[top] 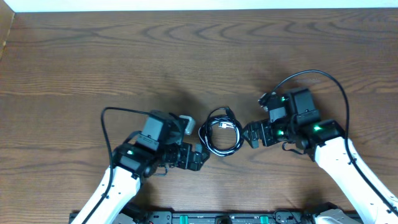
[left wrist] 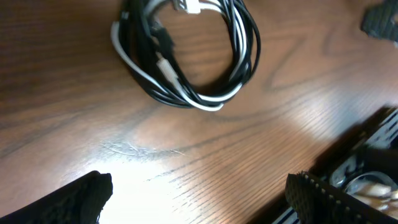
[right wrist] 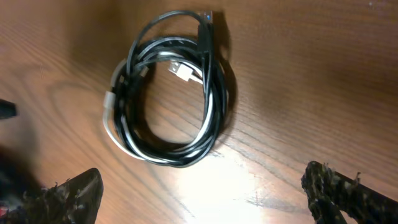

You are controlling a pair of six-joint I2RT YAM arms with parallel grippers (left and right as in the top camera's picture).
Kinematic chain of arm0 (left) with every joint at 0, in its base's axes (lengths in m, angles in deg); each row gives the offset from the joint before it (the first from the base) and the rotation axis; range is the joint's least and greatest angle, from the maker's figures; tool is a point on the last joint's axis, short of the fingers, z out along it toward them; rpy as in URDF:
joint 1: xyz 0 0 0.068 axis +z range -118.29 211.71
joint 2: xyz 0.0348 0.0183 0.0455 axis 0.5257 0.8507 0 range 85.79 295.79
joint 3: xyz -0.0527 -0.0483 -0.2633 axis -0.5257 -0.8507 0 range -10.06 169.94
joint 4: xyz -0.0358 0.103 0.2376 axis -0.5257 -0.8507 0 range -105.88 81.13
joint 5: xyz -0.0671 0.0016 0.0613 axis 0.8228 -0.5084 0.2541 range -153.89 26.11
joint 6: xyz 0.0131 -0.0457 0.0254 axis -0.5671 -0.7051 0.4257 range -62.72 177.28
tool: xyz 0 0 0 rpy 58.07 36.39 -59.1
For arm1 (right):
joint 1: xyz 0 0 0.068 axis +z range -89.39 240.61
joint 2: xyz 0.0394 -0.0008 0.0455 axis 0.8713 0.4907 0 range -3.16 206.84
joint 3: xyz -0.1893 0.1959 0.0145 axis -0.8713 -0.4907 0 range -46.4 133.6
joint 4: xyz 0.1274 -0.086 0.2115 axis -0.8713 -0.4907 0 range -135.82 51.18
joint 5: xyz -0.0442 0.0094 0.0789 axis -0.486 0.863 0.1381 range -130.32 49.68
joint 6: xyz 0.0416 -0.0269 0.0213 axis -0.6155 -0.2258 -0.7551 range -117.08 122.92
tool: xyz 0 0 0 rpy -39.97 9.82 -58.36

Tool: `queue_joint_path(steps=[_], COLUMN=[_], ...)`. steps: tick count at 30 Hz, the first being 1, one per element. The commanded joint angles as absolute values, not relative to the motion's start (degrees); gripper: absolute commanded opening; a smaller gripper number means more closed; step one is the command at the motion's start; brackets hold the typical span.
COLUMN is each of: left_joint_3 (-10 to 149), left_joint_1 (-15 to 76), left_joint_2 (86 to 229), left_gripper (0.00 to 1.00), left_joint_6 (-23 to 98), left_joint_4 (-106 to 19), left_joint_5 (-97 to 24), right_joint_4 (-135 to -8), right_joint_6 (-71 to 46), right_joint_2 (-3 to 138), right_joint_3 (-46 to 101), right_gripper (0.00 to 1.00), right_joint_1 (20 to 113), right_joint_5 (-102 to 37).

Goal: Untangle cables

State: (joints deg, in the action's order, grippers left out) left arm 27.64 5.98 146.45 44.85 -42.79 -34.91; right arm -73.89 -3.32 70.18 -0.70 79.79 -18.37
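Jaws wide apart on left gripper [top: 199,157] and right gripper [top: 250,135], clamped on nothing. Directly between the two, just beyond each, cables [right wrist: 214,106] lying on the bench [top: 124,50] as one loose ring. No separating done yet; all untangling left, judging by the overlapping loops. Thin, smooth, flexible cords, black wound with white, small plugs tucked inside; dark grained wood underneath.

no readable text, labels or signs
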Motion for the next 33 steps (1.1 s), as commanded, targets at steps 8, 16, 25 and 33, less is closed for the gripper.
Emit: queue_joint_path(steps=[8,16,25,33], left_joint_3=[28.8,28.8,28.8,28.8], left_joint_1=[3.6,-8.2,-17.6,-17.6], left_joint_2=[149.5,156.9,162.5,170.1], left_gripper=[0.64,0.63,0.63,0.63], left_joint_6=[25.6,10.1,7.2,8.1], left_joint_4=[-35.7,-26.6,-27.8,-20.0], left_joint_5=[-59.0,-55.6,-70.1,-74.5], right_joint_4=[-75.5,-74.5,-78.1,-78.9], right_joint_6=[-19.0,-25.6,-24.2,-24.2], right_joint_2=[69.6,69.6,69.6,69.6], right_joint_3=[0.2,0.2,0.2,0.2], right_gripper=[0.99,0.99,0.99,0.99], right_joint_1=[83.3,83.3,83.3,83.3], right_joint_5=[-43.8,-47.5,-47.2,-42.1])
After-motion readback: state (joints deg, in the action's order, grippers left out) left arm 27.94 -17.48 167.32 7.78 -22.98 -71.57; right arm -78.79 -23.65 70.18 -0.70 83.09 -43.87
